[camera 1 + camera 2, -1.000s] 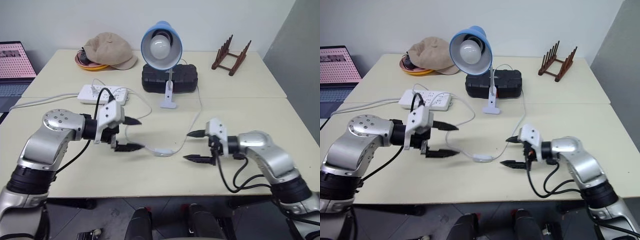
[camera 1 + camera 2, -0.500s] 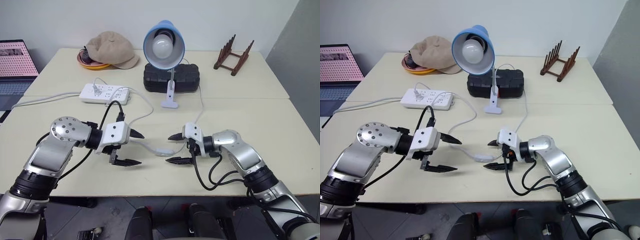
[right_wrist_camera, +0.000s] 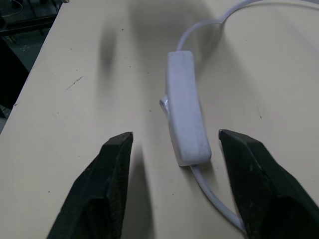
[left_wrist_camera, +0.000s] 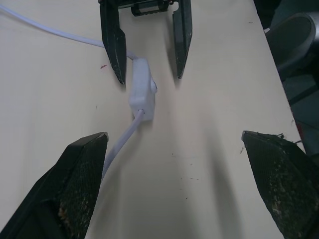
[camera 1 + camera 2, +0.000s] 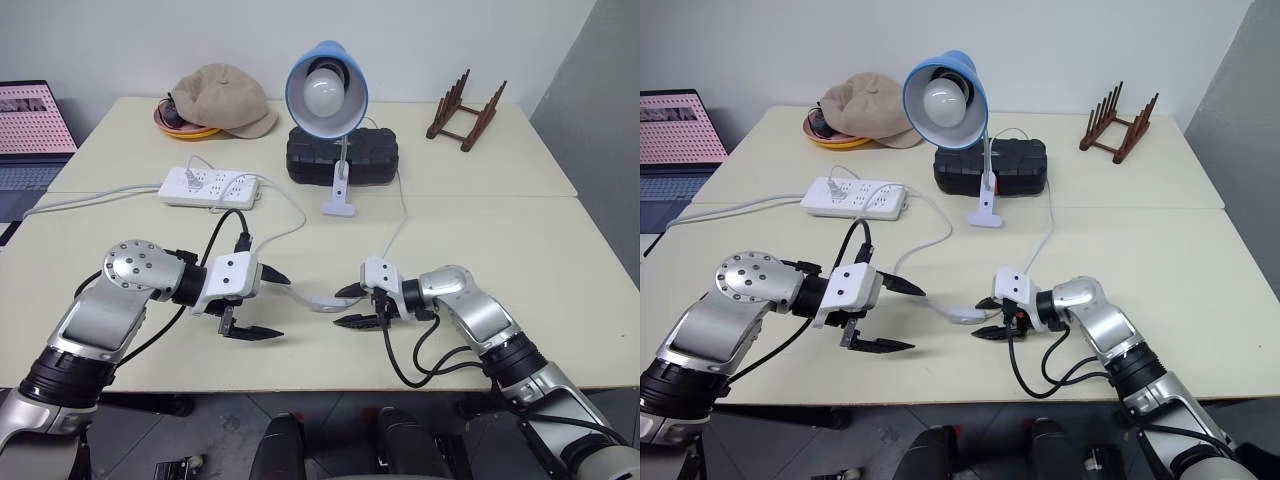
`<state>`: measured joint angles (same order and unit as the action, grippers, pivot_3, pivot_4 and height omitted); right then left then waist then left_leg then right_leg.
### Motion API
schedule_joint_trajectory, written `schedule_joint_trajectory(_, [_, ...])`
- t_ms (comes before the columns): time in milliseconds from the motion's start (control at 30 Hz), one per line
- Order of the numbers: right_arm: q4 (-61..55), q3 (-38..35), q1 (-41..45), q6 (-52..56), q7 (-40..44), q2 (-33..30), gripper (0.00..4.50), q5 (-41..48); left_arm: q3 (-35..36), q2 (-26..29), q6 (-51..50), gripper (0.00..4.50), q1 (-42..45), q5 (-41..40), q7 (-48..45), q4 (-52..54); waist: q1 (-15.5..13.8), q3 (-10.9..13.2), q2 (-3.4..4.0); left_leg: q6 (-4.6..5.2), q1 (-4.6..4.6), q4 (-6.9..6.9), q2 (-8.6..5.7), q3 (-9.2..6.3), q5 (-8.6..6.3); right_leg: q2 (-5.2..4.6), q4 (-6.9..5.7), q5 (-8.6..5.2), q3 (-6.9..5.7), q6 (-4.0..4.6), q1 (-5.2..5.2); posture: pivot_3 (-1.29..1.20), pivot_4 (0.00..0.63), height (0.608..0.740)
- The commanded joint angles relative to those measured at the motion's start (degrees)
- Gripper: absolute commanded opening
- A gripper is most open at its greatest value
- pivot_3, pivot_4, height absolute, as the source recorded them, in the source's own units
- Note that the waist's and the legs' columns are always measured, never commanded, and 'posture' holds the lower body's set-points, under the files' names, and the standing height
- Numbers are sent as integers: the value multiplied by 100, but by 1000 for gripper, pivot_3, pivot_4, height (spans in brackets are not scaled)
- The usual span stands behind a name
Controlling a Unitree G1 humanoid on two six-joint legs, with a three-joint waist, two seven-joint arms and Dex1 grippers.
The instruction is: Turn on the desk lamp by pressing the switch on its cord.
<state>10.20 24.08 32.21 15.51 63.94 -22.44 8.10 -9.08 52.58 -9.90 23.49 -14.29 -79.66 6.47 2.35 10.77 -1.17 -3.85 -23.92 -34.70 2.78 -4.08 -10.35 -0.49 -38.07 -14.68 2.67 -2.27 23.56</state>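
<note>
The right gripper (image 5: 346,306) is seen with its 2 black fingers parted, a clear gap between the tips and nothing held; in the right wrist view the switch (image 3: 185,107) lies on its narrow edge on the table (image 5: 500,240) just ahead of the fingers, inside the line of their gap but nearer 1 finger, and untouched. Its long axis runs roughly along the direction in which this gripper points, so the fingers would close across its narrow width. The left gripper (image 5: 265,303) is spread fully and empty, facing the switch from the opposite end; in the left wrist view the switch sits further from its tips than from the right gripper's. The right arm is therefore judged the nearer for the press. The cord (image 5: 395,228) leaves the switch at both ends, 1 run curving back to the desk lamp (image 5: 326,95), whose bulb appears unlit, so the press is judged not yet made.
</note>
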Motion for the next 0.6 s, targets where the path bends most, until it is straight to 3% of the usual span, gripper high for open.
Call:
schedule_joint_trajectory(33, [-17,-139,109,-204,73,-26,1655,-20,56,-11,20,4500,136,-28,-20,58,1,0,0,0,0,0,0,0,0,0,0,9,0,-16,0,0,150,740])
schedule_joint_trajectory(200, [-26,-360,120,-74,-11,-28,370,107,5,-99,13,4500,199,-30,-32,-64,1,0,0,0,0,-1,0,0,0,1,0,9,0,-16,0,0,150,740])
schedule_joint_trajectory(333, [-176,-691,112,352,-88,-16,356,393,36,-171,-320,4500,226,-142,3,-109,0,0,0,0,0,-3,0,0,0,1,-1,10,0,-17,-1,0,150,740])
schedule_joint_trajectory(467, [-1005,-2112,53,2127,-684,44,356,1883,719,-478,-3125,4500,431,-1752,645,72,-3,4,0,0,-4,-5,0,-4,0,1,-11,12,-1,-22,-1,0,150,740])
schedule_joint_trajectory(600, [-1751,-2531,-57,3124,-810,-135,356,2689,867,-862,-3917,4500,443,-2257,1173,346,3,4,0,0,-1,-12,-1,-14,0,1,-9,13,-10,-24,-8,0,150,740])
